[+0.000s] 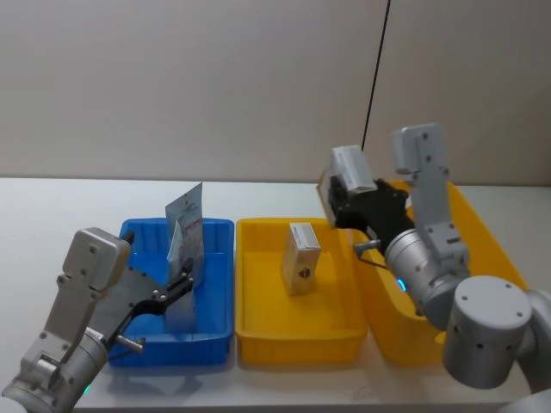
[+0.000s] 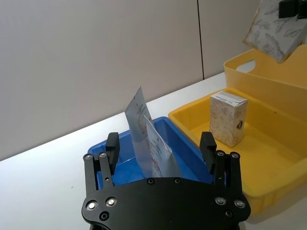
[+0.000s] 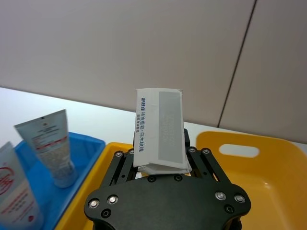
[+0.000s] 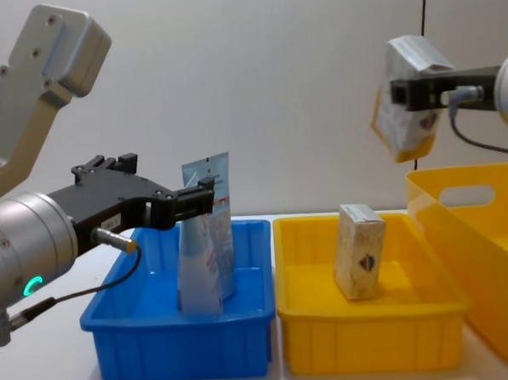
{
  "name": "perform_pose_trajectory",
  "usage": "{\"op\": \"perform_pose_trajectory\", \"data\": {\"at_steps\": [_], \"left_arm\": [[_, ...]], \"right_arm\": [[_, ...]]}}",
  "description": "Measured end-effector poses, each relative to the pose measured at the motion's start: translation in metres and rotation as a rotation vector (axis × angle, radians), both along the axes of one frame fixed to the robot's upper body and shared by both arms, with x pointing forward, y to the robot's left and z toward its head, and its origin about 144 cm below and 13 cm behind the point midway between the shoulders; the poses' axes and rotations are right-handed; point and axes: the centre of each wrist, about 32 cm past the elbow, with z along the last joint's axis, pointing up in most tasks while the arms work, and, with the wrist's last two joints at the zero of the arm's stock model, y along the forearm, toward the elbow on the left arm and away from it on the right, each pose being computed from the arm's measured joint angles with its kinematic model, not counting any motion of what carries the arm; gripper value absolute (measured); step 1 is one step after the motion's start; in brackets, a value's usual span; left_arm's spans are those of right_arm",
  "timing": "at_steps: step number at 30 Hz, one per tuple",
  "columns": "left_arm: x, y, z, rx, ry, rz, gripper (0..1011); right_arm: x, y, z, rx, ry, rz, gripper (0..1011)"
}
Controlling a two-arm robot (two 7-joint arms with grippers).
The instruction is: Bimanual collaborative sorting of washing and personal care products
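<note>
left gripper (image 1: 176, 288) hovers at the near side of the blue tray (image 1: 172, 351), fingers wide. the two upright tubes (image 1: 185, 225) stand just beyond at 12 o'clock, seemingly untouched. farther off, at 2 o'clock above the standing carton (image 1: 301, 258) in the middle yellow tray (image 1: 297, 348), right gripper (image 1: 344, 202) clamps the held carton (image 1: 349, 172), whose long axis juts past the fingers. it likely lowers toward 4 o'clock.

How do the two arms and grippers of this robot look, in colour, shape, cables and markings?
The left arm and right arm are rounded silver-grey segments with boxy pale-grey housings. Each carries a thin dark cable and a small light, green on the left, cyan on the right. The left gripper and right gripper are matte black: flat plates with silver screws, straight fingers.
</note>
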Motion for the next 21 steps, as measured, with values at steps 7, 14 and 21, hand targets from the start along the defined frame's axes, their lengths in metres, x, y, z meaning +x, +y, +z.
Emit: {"op": "perform_pose_trajectory", "data": {"at_steps": [7, 14, 21], "left_arm": [[0.000, 0.000, 0.000, 0.000, 0.000, 0.000, 1001], [0.000, 0.000, 0.000, 0.000, 0.000, 0.000, 1001], [0.000, 0.000, 0.000, 0.000, 0.000, 0.000, 1001]], "right_arm": [[0.006, -0.012, 0.001, -0.015, 0.004, -0.059, 378], [0.015, -0.027, -0.002, -0.027, 0.039, -0.110, 378], [0.024, -0.043, -0.003, -0.035, 0.066, -0.154, 378]]}}
